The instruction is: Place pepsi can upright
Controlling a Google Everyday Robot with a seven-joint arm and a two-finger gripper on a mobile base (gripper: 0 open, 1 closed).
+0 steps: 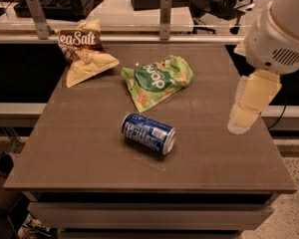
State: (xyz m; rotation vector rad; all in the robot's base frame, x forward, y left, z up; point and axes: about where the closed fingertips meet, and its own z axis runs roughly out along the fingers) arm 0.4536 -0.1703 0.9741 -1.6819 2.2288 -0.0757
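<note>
Camera view: can (pixel 148 133) sideways, hand (pixel 241 118) right.

The brown-and-cream snack bag (pixel 84 51) reads "Sea Salt"

The small blue aluminium pepsi can (pixel 148 133), with white lettering and a pale label patch, lies on its side on the brown tabletop (pixel 79 153), near the middle and slightly toward the front. Its length runs from upper left to lower right, with a silver rim at the lower-right end. The cream gripper (pixel 241 121) hangs over the table's right side, well apart from the can.
</note>
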